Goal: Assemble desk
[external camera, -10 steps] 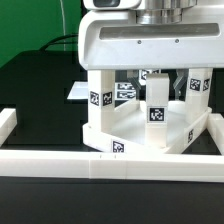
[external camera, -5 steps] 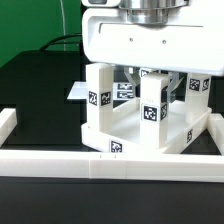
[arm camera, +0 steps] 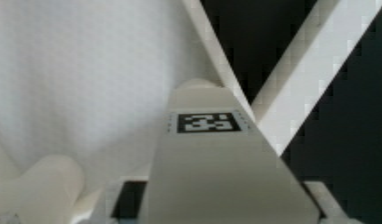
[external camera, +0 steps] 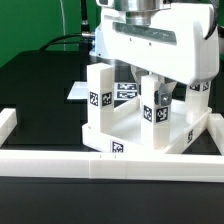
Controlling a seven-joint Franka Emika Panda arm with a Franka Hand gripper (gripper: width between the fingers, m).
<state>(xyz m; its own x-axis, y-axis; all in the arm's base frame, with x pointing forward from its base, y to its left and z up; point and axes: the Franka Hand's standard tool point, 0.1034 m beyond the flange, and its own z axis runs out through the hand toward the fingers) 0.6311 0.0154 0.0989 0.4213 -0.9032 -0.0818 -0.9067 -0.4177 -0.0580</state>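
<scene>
The desk top (external camera: 130,142) lies upside down as a white rimmed tray. Three white tagged legs stand upright in it: one at the exterior view's left (external camera: 99,96), one at the back (external camera: 125,91), one at the right (external camera: 197,96). A fourth leg (external camera: 155,114) stands in the front right corner. My gripper (external camera: 153,97) comes down from above and is shut on the top of this leg. In the wrist view the held leg (arm camera: 213,160) with its tag runs between my fingers (arm camera: 133,200), above the desk top (arm camera: 81,80).
A long white border rail (external camera: 90,166) runs along the front, with side rails at the left (external camera: 6,122) and right (external camera: 216,128). The marker board (external camera: 77,92) lies behind the desk on the black table.
My gripper body has turned about its vertical axis and now sits skewed over the front right leg. The leg stays upright in its corner; the other legs have not moved.
</scene>
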